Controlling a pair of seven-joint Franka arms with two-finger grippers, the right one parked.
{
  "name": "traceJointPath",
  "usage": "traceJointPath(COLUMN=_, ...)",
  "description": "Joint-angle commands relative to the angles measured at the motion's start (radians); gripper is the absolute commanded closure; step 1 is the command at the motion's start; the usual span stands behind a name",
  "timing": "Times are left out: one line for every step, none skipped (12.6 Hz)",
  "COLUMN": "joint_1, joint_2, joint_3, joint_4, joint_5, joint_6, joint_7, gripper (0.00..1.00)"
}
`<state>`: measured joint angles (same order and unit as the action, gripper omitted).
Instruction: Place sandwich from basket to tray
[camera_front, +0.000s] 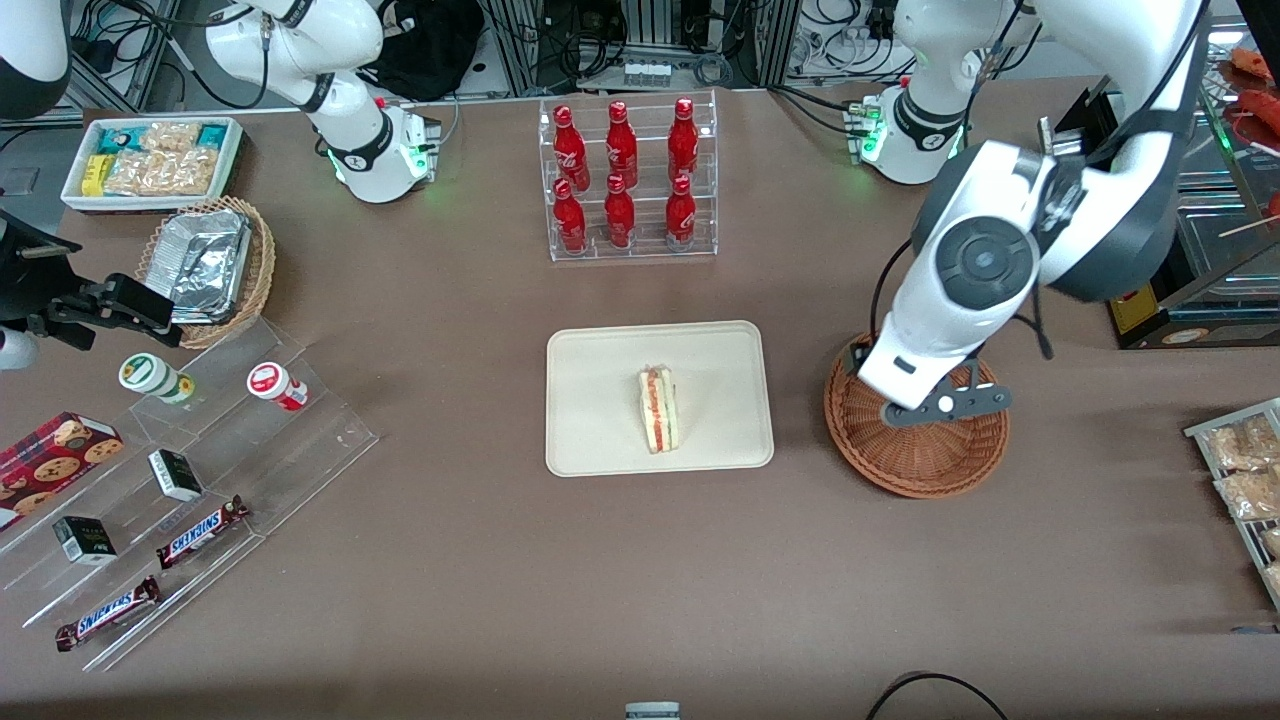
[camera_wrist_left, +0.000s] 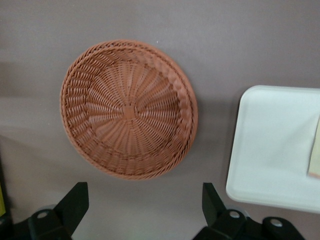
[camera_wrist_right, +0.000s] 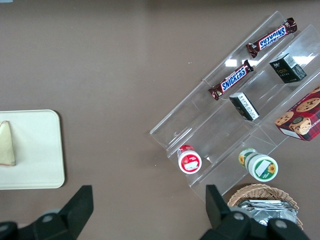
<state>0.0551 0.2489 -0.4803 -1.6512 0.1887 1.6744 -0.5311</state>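
Observation:
The sandwich (camera_front: 660, 410), a pale bread wedge with red and green filling, lies on the cream tray (camera_front: 600, 400) in the middle of the table. The reddish-brown wicker basket (camera_front: 930, 465) stands beside the tray toward the working arm's end and holds nothing. My left gripper (camera_front: 935, 405) hangs above the basket, open and empty. In the left wrist view the empty basket (camera_wrist_left: 129, 110) shows whole, with the tray (camera_wrist_left: 275, 145) and an edge of the sandwich (camera_wrist_left: 315, 155) beside it, and the gripper (camera_wrist_left: 144, 189) has its fingers wide apart. The right wrist view shows the tray (camera_wrist_right: 35, 150) and the sandwich (camera_wrist_right: 6, 145).
A clear rack of red bottles (camera_front: 625, 180) stands farther from the front camera than the tray. A stepped acrylic shelf of snacks (camera_front: 170, 480), a tan basket of foil containers (camera_front: 210, 265) and a white snack bin (camera_front: 150, 160) lie toward the parked arm's end. Snack packets (camera_front: 1245, 480) lie at the working arm's end.

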Motion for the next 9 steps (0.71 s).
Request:
traceJointPath(joint_1=-0.003, joint_2=-0.143, joint_3=0.07, joint_4=-0.117, joint_5=-0.074, joint_6=-0.011, joint_7=0.149, gripper=0.0)
traceJointPath(joint_1=-0.009, joint_2=-0.163, joint_3=0.093, joint_4=-0.12, joint_5=-0.078, joint_6=-0.046, joint_7=0.184, gripper=0.0)
traceJointPath(joint_1=-0.023, joint_2=-0.184, joint_3=0.127, joint_4=-0.116, joint_5=-0.081, joint_6=-0.076, joint_7=0.218, gripper=0.0)
traceJointPath(joint_1=-0.041, joint_2=-0.207, joint_3=0.17, joint_4=-0.114, joint_5=-0.095, joint_6=-0.103, joint_7=0.264, gripper=0.0)
traceJointPath(joint_1=-0.043, joint_2=-0.227, joint_3=0.202, joint_4=-0.113, joint_5=-0.103, joint_6=-0.132, joint_7=0.311, gripper=0.0)
traceJointPath(joint_1=-0.044, joint_2=-0.24, joint_3=0.219, joint_4=-0.108, joint_5=-0.107, joint_6=-0.166, joint_7=0.35, gripper=0.0)
traceJointPath(joint_1=-0.05, joint_2=-0.249, joint_3=0.25, joint_4=-0.098, joint_5=-0.107, joint_6=-0.195, joint_7=0.365, gripper=0.0)
traceJointPath(joint_1=-0.081, joint_2=-0.257, joint_3=0.296, joint_4=-0.09, joint_5=-0.109, joint_6=-0.212, joint_7=0.391, gripper=0.0)
traceJointPath(joint_1=-0.086, joint_2=-0.267, joint_3=0.322, joint_4=-0.085, joint_5=-0.109, joint_6=-0.222, joint_7=0.416, gripper=0.0)
